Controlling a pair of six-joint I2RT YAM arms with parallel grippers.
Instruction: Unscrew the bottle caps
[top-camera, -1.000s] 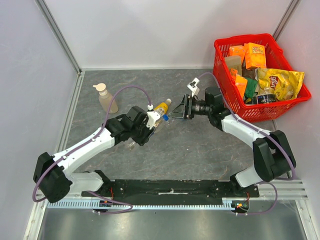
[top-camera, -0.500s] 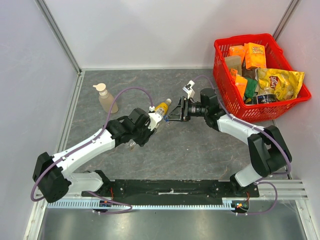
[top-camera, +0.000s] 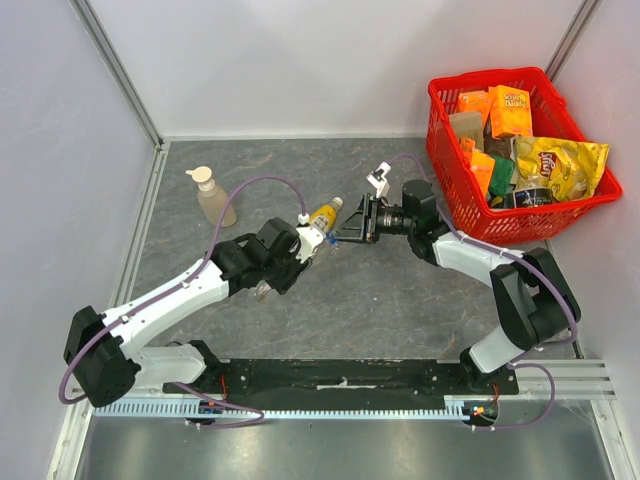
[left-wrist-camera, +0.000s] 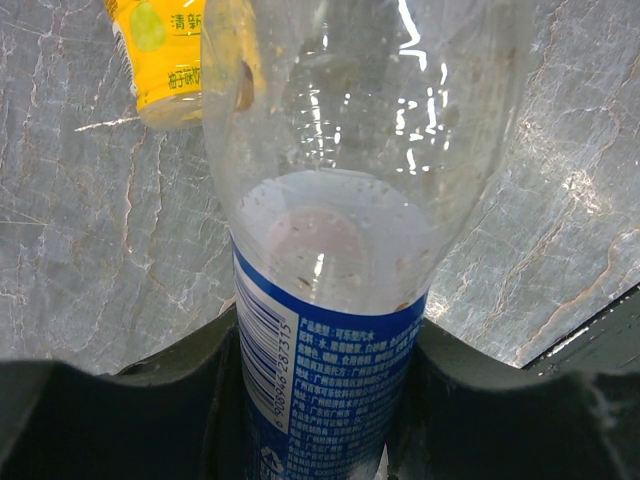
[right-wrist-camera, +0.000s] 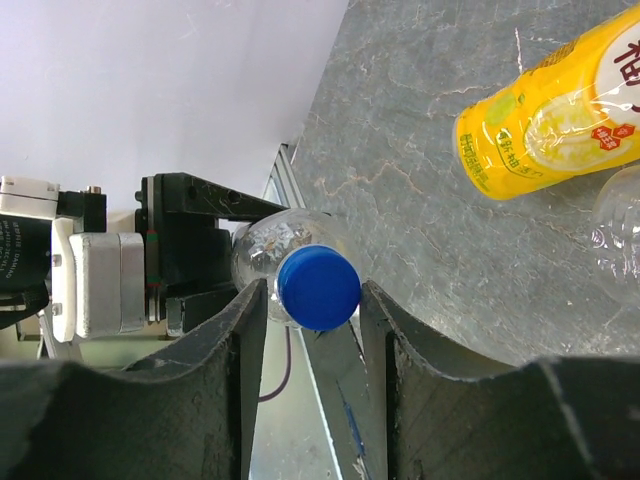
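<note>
Flanking blue cap (right-wrist-camera: 318, 288) of bottle (left-wrist-camera: 330, 250): right end effector (right-wrist-camera: 314, 302).

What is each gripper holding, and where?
Left gripper holds the blue-labelled clear bottle by its labelled body; right gripper brackets its blue cap, grip unconfirmed.

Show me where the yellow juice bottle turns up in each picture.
Top view: yellow juice bottle lies mid-table, right of the soap dispenser.
Left wrist: juice bottle in top left corner, behind the clear bottle.
Right wrist: juice bottle at upper right, on its side.
Shared landmark: the grey marbled table under it.
</note>
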